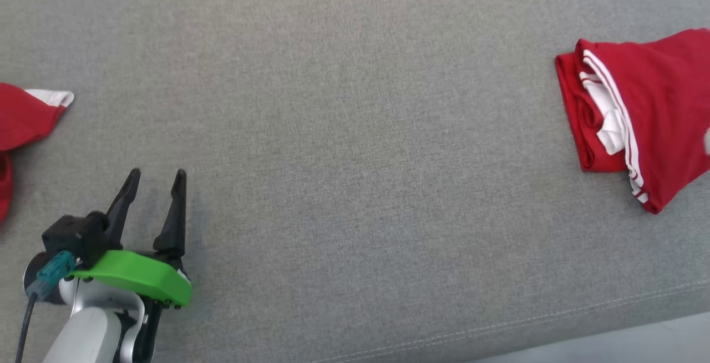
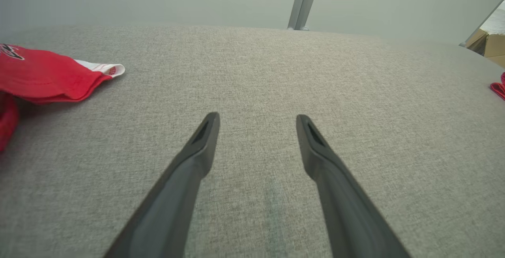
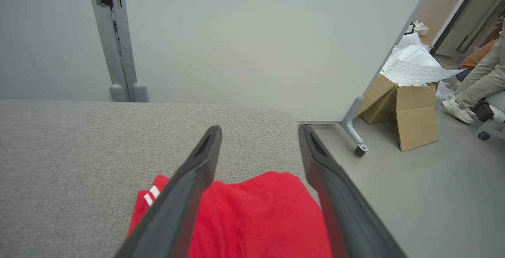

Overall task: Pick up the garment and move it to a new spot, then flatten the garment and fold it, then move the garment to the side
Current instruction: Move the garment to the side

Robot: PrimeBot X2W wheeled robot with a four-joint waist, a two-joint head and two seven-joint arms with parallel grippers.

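**Both end effectors apart, folded garment at the counter's right end**

My right end effector [image 3: 258,131] has its two dark fingers spread wide and clamped on nothing. They reach over the folded red garment [image 1: 654,113], whose red cloth shows between and beneath them. I cannot tell whether they touch it. The garment, with white stripes along one edge, lies at the right end of the grey fabric counter [image 1: 355,130], close to its edge.

My left end effector [image 1: 157,173] is also spread and empty, low over bare grey cloth at the lower left. A second red garment [image 1: 22,119] with a white cuff lies just beyond it at the left edge.

Past the counter stand a pale partition [image 3: 256,41] and a cardboard box [image 3: 414,108], with a seated person's leg [image 3: 477,84] nearby.
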